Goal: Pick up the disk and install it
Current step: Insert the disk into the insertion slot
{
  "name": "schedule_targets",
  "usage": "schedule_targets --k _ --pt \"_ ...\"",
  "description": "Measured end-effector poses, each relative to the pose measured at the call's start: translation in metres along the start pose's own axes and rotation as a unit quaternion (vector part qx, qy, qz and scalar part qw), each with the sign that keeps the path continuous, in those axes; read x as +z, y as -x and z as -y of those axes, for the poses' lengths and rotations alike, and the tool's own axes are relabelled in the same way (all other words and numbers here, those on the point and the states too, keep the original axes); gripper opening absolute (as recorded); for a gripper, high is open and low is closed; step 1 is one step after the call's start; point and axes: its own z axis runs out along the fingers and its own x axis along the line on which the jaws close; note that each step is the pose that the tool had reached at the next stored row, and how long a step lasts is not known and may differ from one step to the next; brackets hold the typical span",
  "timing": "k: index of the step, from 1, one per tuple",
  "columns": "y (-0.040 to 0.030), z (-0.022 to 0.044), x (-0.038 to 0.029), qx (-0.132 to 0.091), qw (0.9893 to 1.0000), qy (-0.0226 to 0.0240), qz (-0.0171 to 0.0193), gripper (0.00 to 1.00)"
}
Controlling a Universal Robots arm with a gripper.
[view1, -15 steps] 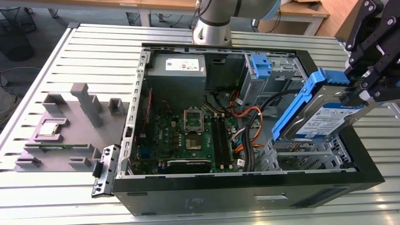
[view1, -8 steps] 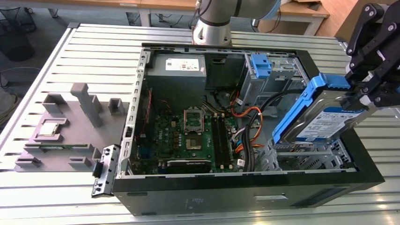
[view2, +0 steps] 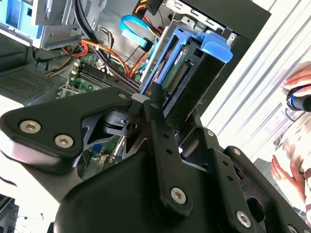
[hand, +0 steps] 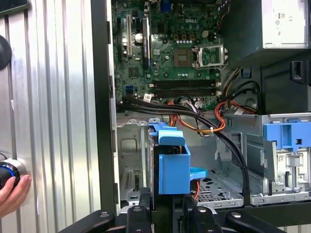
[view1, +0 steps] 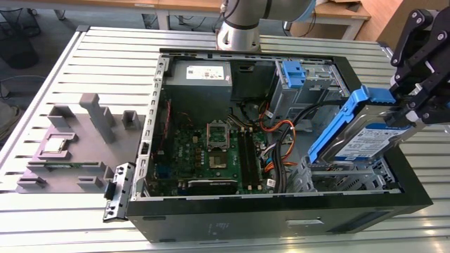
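A: Surface?
B: Slatted metal tabletop (view1: 63,74), ribs running across the exterior view.
A: On it?
B: Open black computer case (view1: 281,224), lying on its side. Grey moulded fixture (view1: 77,158) toward the exterior view's left, apart from the case. Silver perforated strip (view1: 118,192) at the case's corner, possibly a slot cover.

Metal and plastic, mostly matt.
Bare silver metal disk (view1: 360,135) with a paper label (view1: 377,141) in a smooth blue plastic carrier (view1: 343,120); matt black gripper (view1: 410,113); ribbed, brushed metal table (view1: 105,63); matt black case (view1: 281,224).
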Motion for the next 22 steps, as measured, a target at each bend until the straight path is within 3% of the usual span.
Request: schedule_targets --k 22 --pt "-0.0009 0.003 0.0094 0.0 1.0 0.0 0.0001 0.35"
